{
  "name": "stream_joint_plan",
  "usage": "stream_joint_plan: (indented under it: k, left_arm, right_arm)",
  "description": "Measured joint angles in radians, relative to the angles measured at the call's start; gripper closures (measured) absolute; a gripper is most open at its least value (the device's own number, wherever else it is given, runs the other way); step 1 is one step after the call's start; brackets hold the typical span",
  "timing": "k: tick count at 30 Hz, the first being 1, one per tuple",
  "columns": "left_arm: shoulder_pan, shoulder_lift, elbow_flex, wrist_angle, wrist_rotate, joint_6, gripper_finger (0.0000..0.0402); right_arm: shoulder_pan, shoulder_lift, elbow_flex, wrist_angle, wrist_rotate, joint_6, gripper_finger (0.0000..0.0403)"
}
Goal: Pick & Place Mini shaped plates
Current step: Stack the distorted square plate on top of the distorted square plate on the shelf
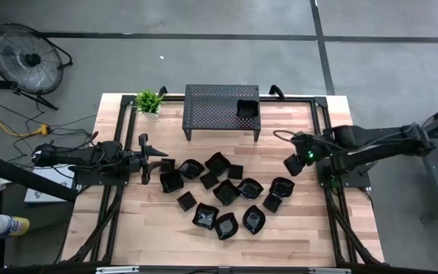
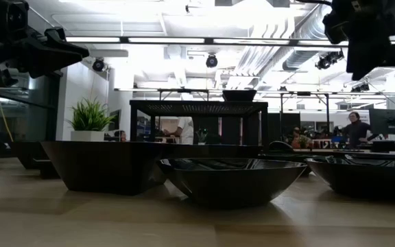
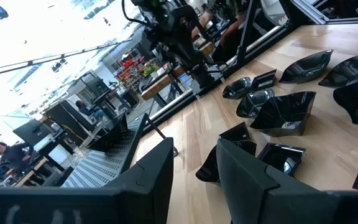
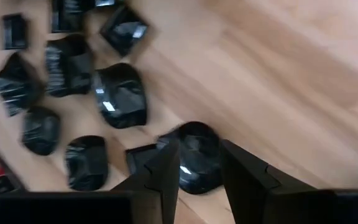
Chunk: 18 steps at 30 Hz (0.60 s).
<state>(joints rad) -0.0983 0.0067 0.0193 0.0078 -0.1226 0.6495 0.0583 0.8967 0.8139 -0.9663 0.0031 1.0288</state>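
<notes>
Several mini shaped plates, glossy black, lie scattered flat on the wooden table; they also show in the left wrist view and the right wrist view. One more plate sits on the black perforated stand. My left gripper is open and level at the cluster's left edge, with nothing between its fingers. My right gripper is open and raised, pointing down over a roundish plate at the cluster's right side.
A small potted plant stands at the table's far left corner, beside the stand. A fan is on the floor beyond the table. Bare wood lies near the table's near edge. People show in the room behind.
</notes>
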Motion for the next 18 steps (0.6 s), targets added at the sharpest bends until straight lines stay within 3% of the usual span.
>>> stream_joint_plan:
  k: [9, 18]
  left_arm:
    - [0.0, 0.0, 0.0, 0.0, 0.0, 0.0, 0.0282]
    - [0.0, 0.0, 0.0, 0.0, 0.0, 0.0, 0.0282]
  right_arm:
    - [0.122, 0.0, -0.162, 0.361, 0.018, 0.045, 0.0297]
    - [0.214, 0.035, -0.208, 0.492, 0.114, 0.048, 0.0297]
